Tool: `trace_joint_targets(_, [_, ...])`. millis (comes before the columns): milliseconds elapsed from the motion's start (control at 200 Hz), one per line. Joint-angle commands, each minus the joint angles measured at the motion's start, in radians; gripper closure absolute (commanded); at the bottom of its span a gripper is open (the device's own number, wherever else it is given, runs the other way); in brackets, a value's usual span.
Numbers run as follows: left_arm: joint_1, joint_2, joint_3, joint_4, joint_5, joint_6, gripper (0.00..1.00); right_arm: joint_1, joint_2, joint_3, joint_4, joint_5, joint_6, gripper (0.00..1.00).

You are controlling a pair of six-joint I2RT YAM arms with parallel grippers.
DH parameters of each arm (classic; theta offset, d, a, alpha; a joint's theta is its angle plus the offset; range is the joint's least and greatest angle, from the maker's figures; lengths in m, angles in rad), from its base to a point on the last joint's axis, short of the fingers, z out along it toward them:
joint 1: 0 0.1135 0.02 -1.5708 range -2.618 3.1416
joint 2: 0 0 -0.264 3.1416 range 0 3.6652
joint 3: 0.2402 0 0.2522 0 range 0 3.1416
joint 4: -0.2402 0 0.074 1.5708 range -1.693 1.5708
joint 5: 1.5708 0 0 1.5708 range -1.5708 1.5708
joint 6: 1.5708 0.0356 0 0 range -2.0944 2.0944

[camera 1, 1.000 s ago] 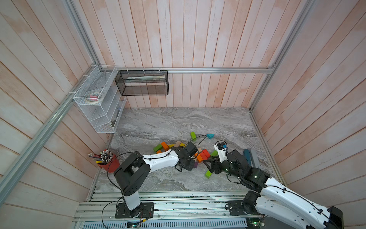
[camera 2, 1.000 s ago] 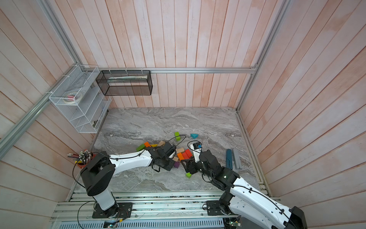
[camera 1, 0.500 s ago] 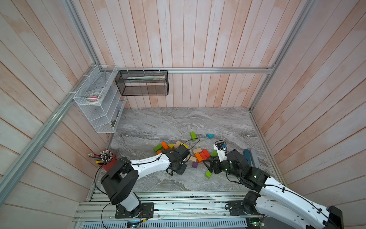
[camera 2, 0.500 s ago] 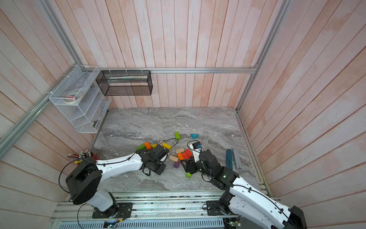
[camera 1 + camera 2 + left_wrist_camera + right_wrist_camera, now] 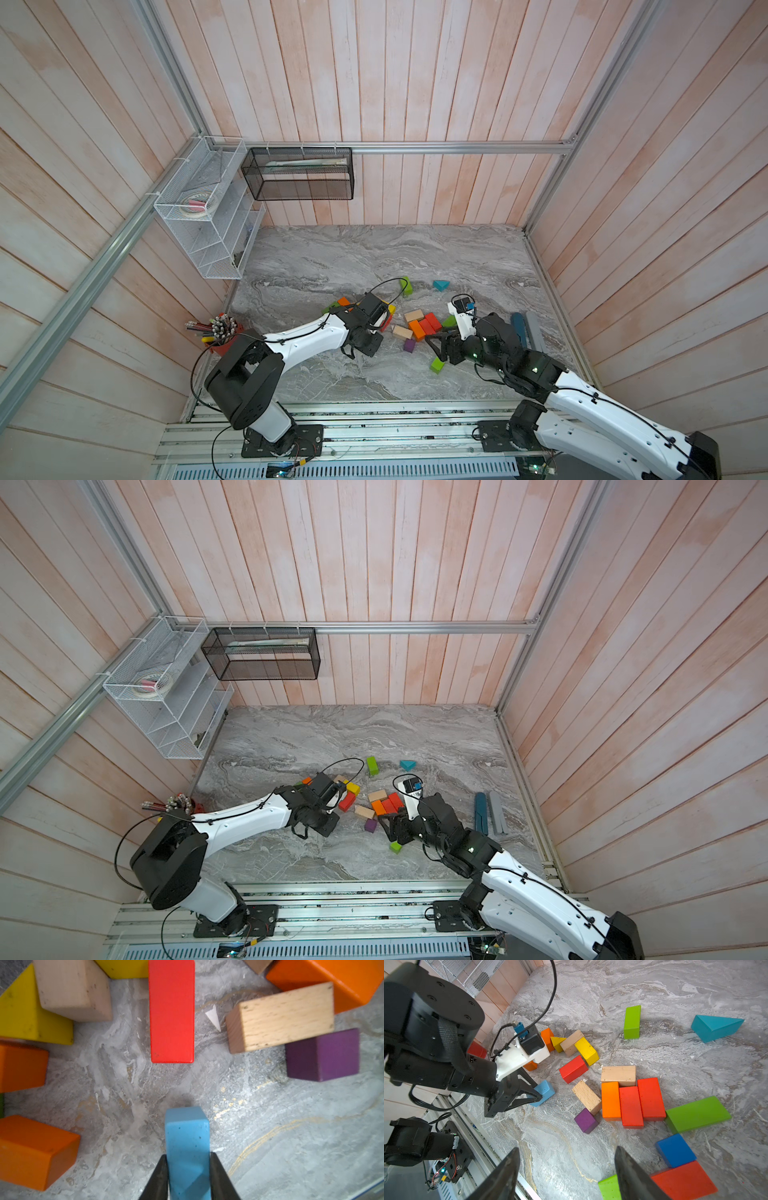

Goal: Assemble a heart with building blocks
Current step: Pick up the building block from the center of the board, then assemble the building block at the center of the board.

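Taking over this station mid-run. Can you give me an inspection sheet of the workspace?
Surface: grey marble-look tabletop, one small white scrap.
Job's things: coloured blocks scattered; orange brick and two red bricks side by side.
Clutter: pencil cup; dark blue bar and grey bar beside the right arm.
Grippers: left gripper shut on light blue block; right gripper open, empty.
Cables: black cable loops over the left wrist.
Surroundings: plank walls, white wire rack, black mesh basket.

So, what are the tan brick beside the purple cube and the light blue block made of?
Tan brick: bare unpainted wood; grain lines and dark flecks show. Light blue block: probably wood too, under opaque matte paint; no grain visible.
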Motion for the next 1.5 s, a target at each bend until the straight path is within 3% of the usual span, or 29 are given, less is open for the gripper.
trace_joint_targets(0, [0.007,0.027,0.035,0.021,-0.005,0.034,0.69,-0.007,-0.006,-0.009,0.008,-0.005,-0.017,0.28])
trace_joint_targets(950, [0.061,0.108,0.069,0.081,0.055,0.083,0.67,-0.035,-0.003,-0.028,0.02,-0.038,-0.027,0.28])
trace_joint_targets(1495, [0.071,0.107,0.072,0.083,0.049,0.077,0.55,-0.037,0.002,-0.024,0.02,-0.044,-0.026,0.28])
